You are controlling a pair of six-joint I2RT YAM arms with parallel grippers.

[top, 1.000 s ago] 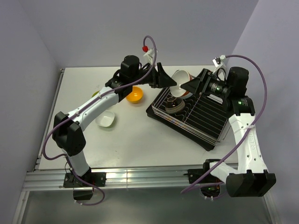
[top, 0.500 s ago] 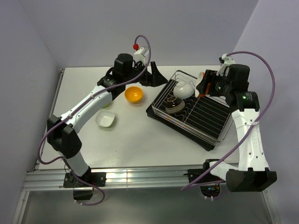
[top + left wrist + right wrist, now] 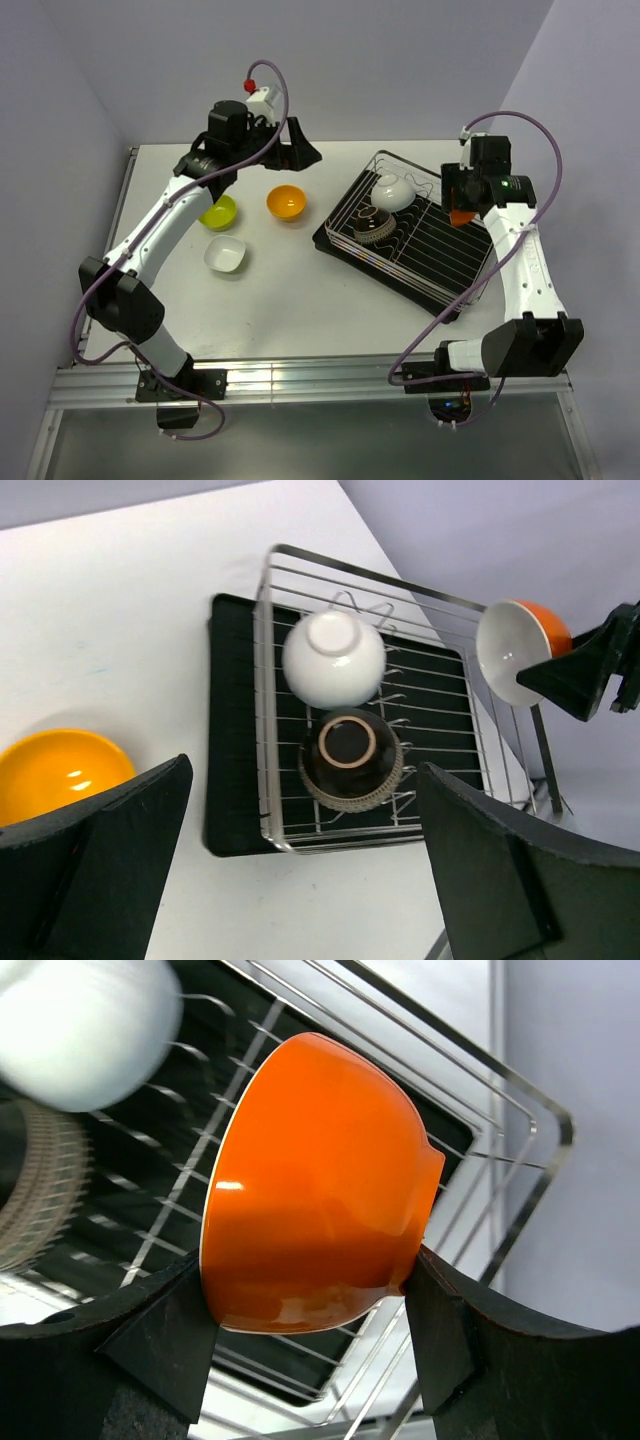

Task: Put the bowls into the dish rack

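- The right pincer (image 3: 310,1295) is clamping the held bowl (image 3: 310,1210), carrying it on edge above the rack's (image 3: 437,248) 2 o'clock corner.
- Seen from above, free wire rows are lying below it toward 7 o'clock. The racked white bowl (image 3: 388,190) and ribbed bowl (image 3: 375,226) are sitting upturned at its 9 o'clock.
- The left pincer (image 3: 295,152) is hanging wide apart, gripping nothing.
- On the counter (image 3: 280,290), the orange bowl (image 3: 286,203), green bowl (image 3: 218,212) and loose white bowl (image 3: 225,255) are lying at its 6 to 8 o'clock, nearer that arm.

In the top view the right arm (image 3: 478,185) covers the held bowl (image 3: 460,216) — only an orange sliver shows. The left arm (image 3: 165,213) overlaps the lime green bowl (image 3: 222,213). In the right wrist view, the white bowl (image 3: 85,1025) is blurred and cut off by the top edge — the ribbed bowl (image 3: 30,1192) by the left.
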